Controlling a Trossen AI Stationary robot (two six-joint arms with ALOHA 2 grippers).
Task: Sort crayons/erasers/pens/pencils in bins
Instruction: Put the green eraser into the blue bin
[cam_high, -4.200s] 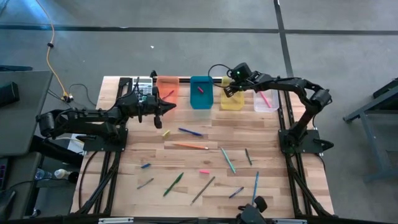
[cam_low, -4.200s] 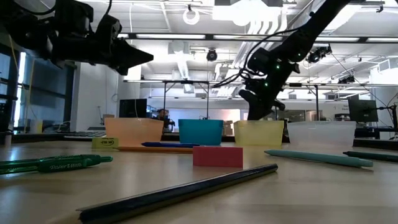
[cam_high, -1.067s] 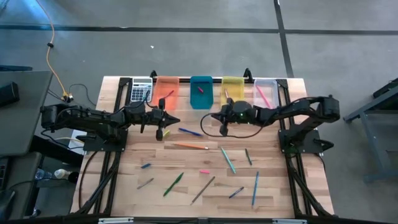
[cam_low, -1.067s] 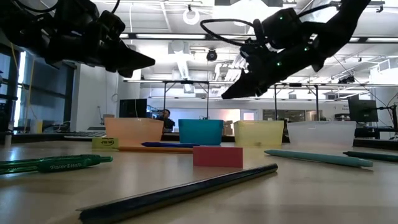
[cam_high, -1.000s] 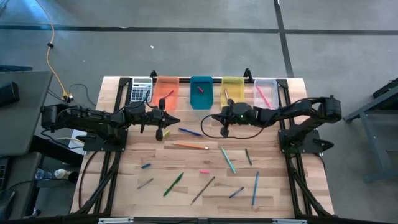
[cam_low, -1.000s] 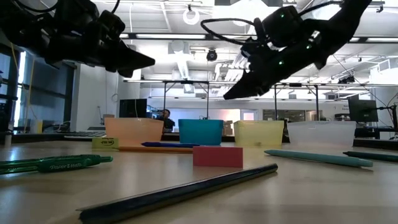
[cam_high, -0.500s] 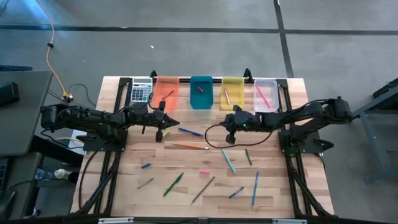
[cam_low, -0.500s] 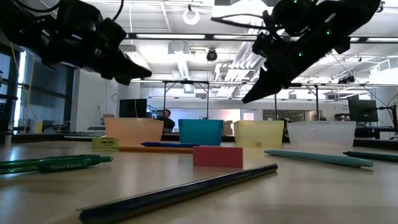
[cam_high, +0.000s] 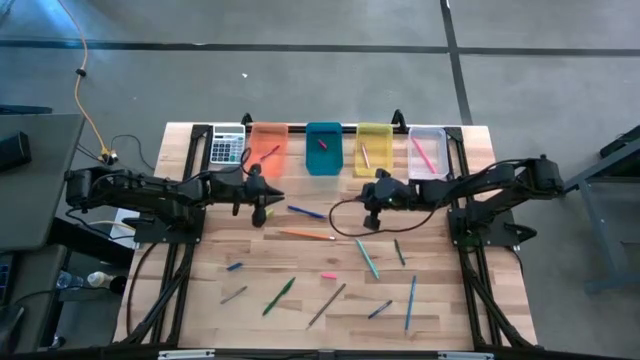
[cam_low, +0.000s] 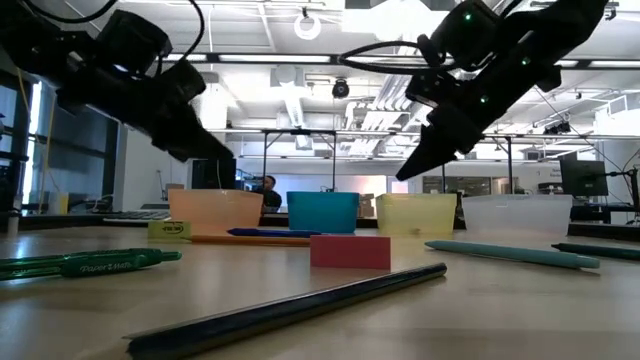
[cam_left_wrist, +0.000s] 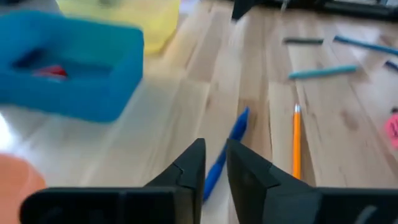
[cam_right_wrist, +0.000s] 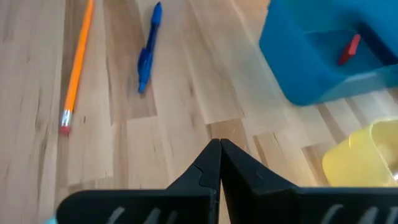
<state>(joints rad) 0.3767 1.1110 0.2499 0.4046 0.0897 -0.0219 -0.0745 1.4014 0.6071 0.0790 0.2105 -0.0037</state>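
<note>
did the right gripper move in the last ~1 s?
Yes. In the high view the right gripper has shifted slightly toward the table's right side.

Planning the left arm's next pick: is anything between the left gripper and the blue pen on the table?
Nothing visible. The left gripper hangs just above the blue pen, fingers slightly apart, with the orange pencil near the pen.

bins (cam_high: 323, 148): orange, teal-blue, yellow, clear; one row at worktop's far edge.
pens (cam_high: 305, 212): blue, green; lying flat, scattered.
pencils (cam_high: 306, 235): orange, dark; flat.
erasers (cam_high: 328, 275): pink mid-worktop; yellow-green near orange bin.
</note>
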